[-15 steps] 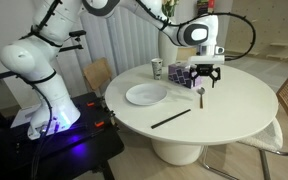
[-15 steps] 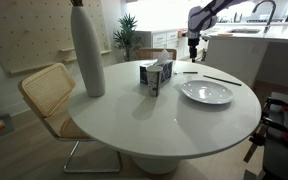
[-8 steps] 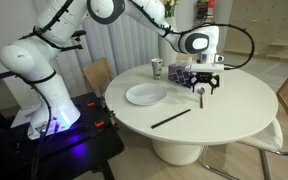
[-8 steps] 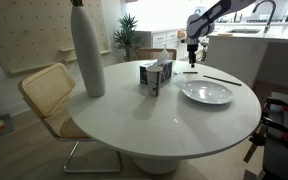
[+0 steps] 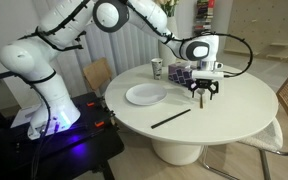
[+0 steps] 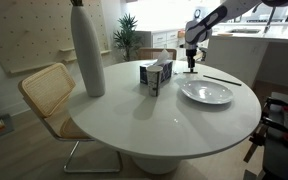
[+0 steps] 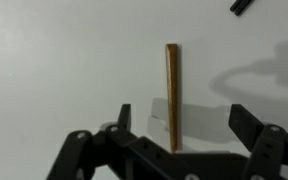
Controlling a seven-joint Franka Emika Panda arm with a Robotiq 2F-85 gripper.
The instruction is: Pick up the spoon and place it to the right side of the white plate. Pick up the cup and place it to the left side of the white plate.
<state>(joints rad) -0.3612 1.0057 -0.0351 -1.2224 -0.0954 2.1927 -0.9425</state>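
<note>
arm [image 5: 39, 70]: white, rounded segs | blk joints, cable | fingers [image 7: 246, 125]: blk

The gripper [image 5: 202, 97] points down, jaws wide apart.

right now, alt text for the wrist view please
An open gripper hangs over a white table, its two dark fingers either side of a slim brownish spoon. The tip of a black stick shows top right.
</note>
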